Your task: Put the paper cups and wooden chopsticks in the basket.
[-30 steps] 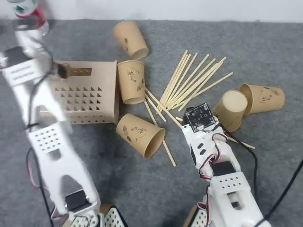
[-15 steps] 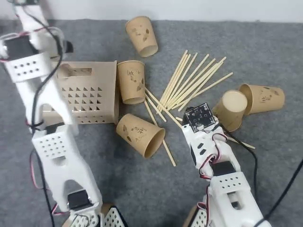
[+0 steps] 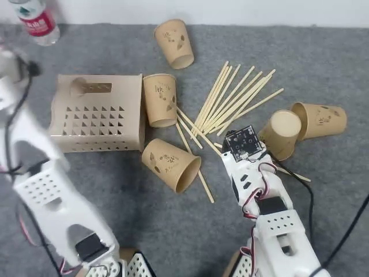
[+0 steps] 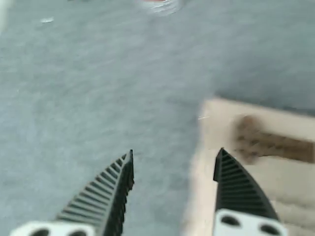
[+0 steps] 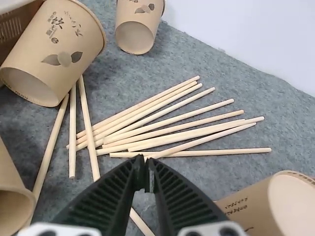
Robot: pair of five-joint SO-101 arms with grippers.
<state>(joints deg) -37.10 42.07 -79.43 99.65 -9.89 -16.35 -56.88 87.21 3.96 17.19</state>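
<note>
A beige plastic basket [image 3: 98, 112] with triangular perforations lies on the grey felt-covered worktop [image 3: 323, 57], a perforated wall and a handle slot facing up. Four brown paper cups lie on their sides outside it, and a fifth stands upside down. One paper cup [image 3: 159, 99] is just beside the basket's right edge, another [image 3: 174, 43] lies farther back, and a third [image 3: 171, 164] lies in front, its mouth over a stray stick. The remaining two cups [image 3: 281, 134] [image 3: 319, 120] are touching at the right.

The pale wooden chopsticks [image 3: 230, 104] are fanned out between the two groups of cups, a few strays running toward the front cup. A clear plastic bottle with a red label [image 3: 37, 20] lies at the back left corner.

The left arm [image 3: 46, 196] rises along the left edge of the worktop. Its claw [image 4: 175, 155] is spread wide and empty, one finger over bare felt and the other over the basket's edge near the handle slot. The right arm [image 3: 259, 173] stands at the front right. Its claw [image 5: 146, 164] is pressed closed on nothing, poised above the near ends of the chopsticks [image 5: 167, 130].
</note>
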